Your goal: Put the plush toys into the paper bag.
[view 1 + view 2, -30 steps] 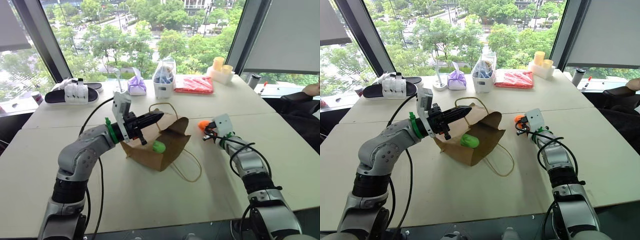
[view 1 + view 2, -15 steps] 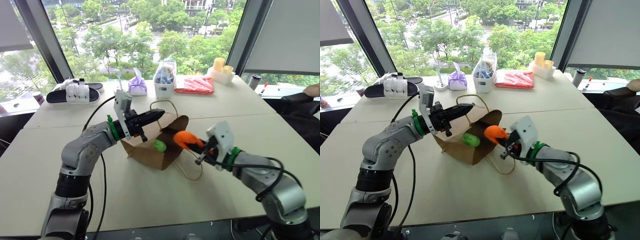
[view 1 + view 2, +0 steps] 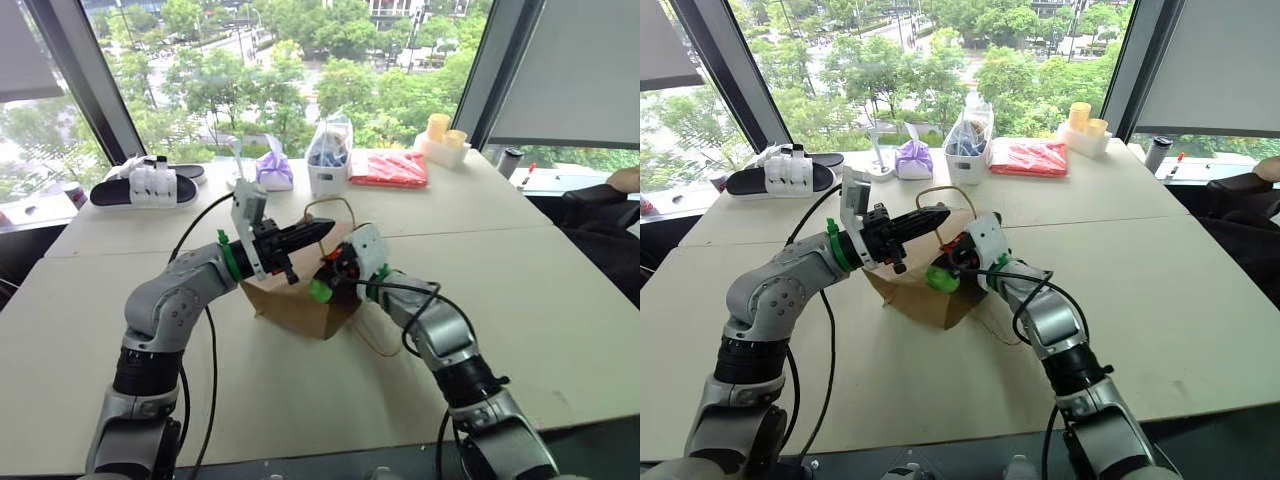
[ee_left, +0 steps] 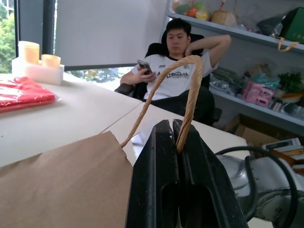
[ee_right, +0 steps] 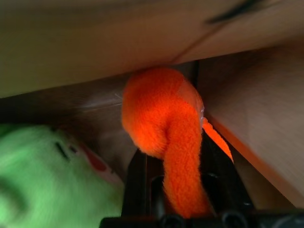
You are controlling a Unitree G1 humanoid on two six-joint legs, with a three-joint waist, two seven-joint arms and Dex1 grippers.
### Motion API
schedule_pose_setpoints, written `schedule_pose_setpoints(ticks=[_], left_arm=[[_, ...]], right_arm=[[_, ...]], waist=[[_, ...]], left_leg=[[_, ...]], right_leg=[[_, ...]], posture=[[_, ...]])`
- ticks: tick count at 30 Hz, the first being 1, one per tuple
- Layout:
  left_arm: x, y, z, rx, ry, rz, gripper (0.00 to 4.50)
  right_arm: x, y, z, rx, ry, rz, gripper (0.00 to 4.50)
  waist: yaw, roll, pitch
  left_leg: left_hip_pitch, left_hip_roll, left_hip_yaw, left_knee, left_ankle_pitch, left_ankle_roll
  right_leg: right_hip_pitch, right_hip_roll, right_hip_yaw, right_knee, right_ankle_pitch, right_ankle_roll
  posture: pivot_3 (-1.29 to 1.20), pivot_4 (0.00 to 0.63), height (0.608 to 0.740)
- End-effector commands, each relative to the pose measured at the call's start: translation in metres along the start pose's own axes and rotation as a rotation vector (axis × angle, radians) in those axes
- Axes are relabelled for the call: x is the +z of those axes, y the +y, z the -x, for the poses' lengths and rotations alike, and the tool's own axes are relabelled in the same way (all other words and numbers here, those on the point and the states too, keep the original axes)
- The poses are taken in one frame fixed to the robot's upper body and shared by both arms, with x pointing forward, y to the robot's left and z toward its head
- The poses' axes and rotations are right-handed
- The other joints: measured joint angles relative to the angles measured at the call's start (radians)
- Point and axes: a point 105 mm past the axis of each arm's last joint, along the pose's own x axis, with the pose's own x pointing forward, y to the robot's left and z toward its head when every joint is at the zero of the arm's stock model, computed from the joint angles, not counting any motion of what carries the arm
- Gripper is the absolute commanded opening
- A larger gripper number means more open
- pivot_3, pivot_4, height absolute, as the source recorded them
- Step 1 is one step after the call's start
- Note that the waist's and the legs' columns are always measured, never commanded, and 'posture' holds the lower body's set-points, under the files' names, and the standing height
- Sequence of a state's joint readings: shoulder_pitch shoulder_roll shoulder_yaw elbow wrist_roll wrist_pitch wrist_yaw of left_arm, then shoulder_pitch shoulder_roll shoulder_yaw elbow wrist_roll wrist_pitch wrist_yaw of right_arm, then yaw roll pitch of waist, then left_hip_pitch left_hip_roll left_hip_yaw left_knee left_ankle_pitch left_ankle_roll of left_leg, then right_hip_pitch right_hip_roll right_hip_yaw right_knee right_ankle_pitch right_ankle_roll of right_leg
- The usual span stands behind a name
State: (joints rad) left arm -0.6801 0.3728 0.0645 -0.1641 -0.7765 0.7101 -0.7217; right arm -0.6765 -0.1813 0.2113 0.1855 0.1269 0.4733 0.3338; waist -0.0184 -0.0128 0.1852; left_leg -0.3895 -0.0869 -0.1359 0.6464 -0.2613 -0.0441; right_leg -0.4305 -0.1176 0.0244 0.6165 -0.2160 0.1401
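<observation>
Left eye view puts the plain brown kraft paper bag (image 3: 300, 300) at mid-frame on the pale tabletop (image 3: 560, 300), lying on its side with its mouth toward the right of the frame. The left gripper (image 3: 318, 232), coming in from the left, has its two black fingers pressed together on the bag's thin tan loop handle (image 4: 190, 90), lifting the upper flap; the left wrist view shows the cord pinched between the finger tips. The right gripper (image 3: 328, 272) reaches from the lower right to the bag's mouth. In the right wrist view the bright orange rounded plush toy (image 5: 161, 123) sits between its fingers inside the brown paper walls, the fingers a little parted yet touching the plush on both sides. The lime-green round plush toy (image 3: 319, 291) with a red mouth lies just beside it, at the lower edge of the opening. Along the table's far edge, upper middle of the frame, stand a purple cloth bundle (image 3: 273, 172), a clear plastic bag of blue items (image 3: 328, 150) and a flat red packet (image 3: 390, 168).
</observation>
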Motion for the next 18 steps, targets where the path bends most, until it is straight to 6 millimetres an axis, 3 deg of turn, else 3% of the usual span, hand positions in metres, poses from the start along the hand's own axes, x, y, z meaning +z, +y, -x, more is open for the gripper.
schedule_pose_setpoints(ticks=[1, 4, 5, 7, 11, 13, 16, 18], left_arm=[[0.013, -0.005, 0.002, -0.009, -0.042, -0.036, 0.00], [0.011, -0.004, 0.003, -0.003, -0.043, -0.035, 0.00], [0.010, -0.004, 0.003, 0.001, -0.042, -0.035, 0.00], [0.010, -0.003, 0.004, 0.004, -0.042, -0.035, 0.00], [0.009, -0.001, 0.004, 0.006, -0.042, -0.036, 0.00], [0.009, -0.001, 0.004, 0.004, -0.042, -0.037, 0.00], [0.009, -0.001, 0.003, 0.001, -0.043, -0.034, 0.00], [0.008, -0.002, 0.002, -0.005, -0.043, -0.035, 0.00]], right_arm=[[0.016, 0.001, -0.002, 0.007, -0.069, 0.040, 2.50], [0.019, 0.004, 0.007, 0.022, -0.074, 0.051, 4.02], [0.022, 0.003, 0.019, 0.037, -0.088, 0.044, 4.48], [0.026, 0.001, 0.035, 0.047, -0.104, 0.046, 4.48], [0.031, -0.011, 0.087, 0.023, -0.093, 0.034, 4.48], [0.023, -0.020, 0.111, -0.003, -0.037, 0.059, 4.48], [0.009, -0.026, 0.126, -0.031, 0.030, 0.047, 4.48], [-0.014, -0.028, 0.127, -0.042, 0.098, 0.052, 4.48]], waist=[[0.000, 0.000, 0.000], [-0.001, 0.000, 0.000], [0.001, 0.000, 0.000], [0.004, 0.000, 0.000], [0.008, 0.000, 0.000], [0.007, 0.000, 0.000], [0.004, 0.000, 0.000], [0.001, 0.000, 0.000]], left_leg=[[0.000, 0.000, 0.000, 0.000, 0.000, 0.000], [-0.001, 0.000, 0.000, 0.000, 0.000, 0.000], [-0.001, 0.000, 0.000, 0.000, 0.000, 0.000], [-0.001, 0.000, -0.001, 0.000, 0.000, 0.000], [-0.002, -0.001, -0.001, 0.001, -0.001, 0.002], [-0.002, -0.001, -0.001, 0.001, -0.002, 0.004], [-0.001, 0.000, 0.000, 0.001, -0.003, 0.005], [0.001, 0.000, 0.000, 0.001, -0.003, 0.005]], right_leg=[[0.000, 0.000, 0.000, 0.000, 0.000, 0.000], [-0.001, 0.000, 0.000, -0.001, 0.000, 0.000], [-0.001, 0.000, 0.000, -0.001, 0.000, 0.000], [-0.001, 0.000, 0.000, 0.000, 0.000, 0.000], [0.000, 0.000, 0.000, -0.002, 0.000, 0.000], [0.000, 0.000, 0.000, -0.002, 0.000, 0.000], [0.001, 0.000, 0.000, -0.001, 0.000, 0.000], [0.002, 0.000, 0.000, -0.001, 0.000, 0.000]], posture=[[0.00, 0.150, 0.740], [0.00, 0.150, 0.740], [0.00, 0.150, 0.740], [0.00, 0.150, 0.740], [0.00, 0.150, 0.740], [0.00, 0.150, 0.740], [0.00, 0.150, 0.740], [0.00, 0.150, 0.740]])
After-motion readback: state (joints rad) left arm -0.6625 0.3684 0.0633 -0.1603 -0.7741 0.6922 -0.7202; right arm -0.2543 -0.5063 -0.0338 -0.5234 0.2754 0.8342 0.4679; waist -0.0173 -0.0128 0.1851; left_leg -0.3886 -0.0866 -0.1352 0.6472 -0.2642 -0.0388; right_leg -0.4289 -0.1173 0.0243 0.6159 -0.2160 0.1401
